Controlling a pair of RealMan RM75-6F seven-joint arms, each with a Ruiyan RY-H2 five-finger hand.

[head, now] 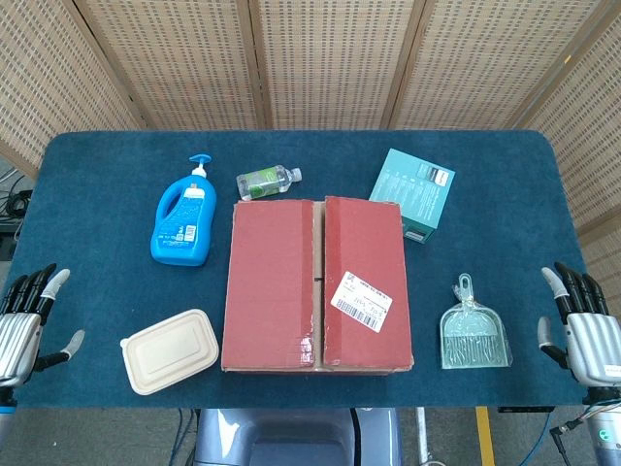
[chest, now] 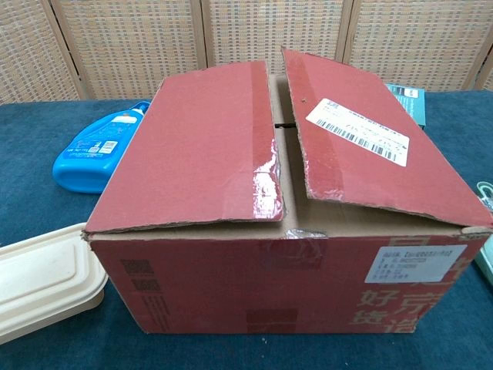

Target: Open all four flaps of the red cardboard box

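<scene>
Hands (head: 29, 320) (head: 582, 325) open, empty, flanking box (head: 315, 282)

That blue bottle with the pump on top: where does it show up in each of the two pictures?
Head view: the blue pump bottle lies left of the red cardboard box, up from the beige lidded container.
Chest view: the same bottle peeks out at the left, behind the box's left corner, its pump hidden.
Shared landmark: the white shipping label on the box's right top flap.
</scene>
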